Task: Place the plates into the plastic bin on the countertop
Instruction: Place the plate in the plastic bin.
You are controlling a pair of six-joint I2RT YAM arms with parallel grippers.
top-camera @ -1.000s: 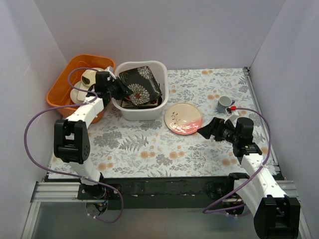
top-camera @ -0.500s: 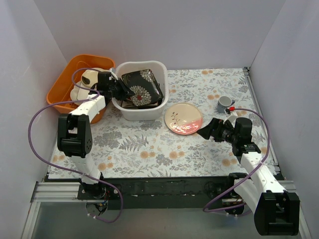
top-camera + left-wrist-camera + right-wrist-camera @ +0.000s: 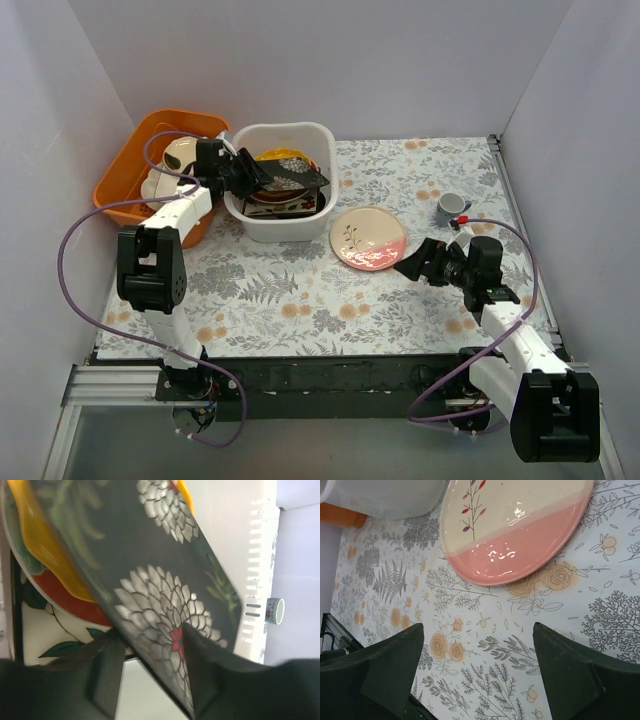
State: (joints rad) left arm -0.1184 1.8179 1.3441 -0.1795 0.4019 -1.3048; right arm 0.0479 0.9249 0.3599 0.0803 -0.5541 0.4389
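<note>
Countertop [image 3: 300,290] holds the white bin [image 3: 280,228], and most plates are already inside. The black flower plate [image 3: 295,172] leans in the bin between the left gripper [image 3: 151,640] fingers; I cannot tell if they squeeze it. The pink plate [image 3: 368,238] waits outside, near the right gripper [image 3: 418,262], which is wide open and empty.

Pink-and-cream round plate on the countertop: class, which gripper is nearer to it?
Right. The right gripper sits just beside the pink-and-cream round plate, jaws open; the left gripper is at the white plastic bin.
</note>
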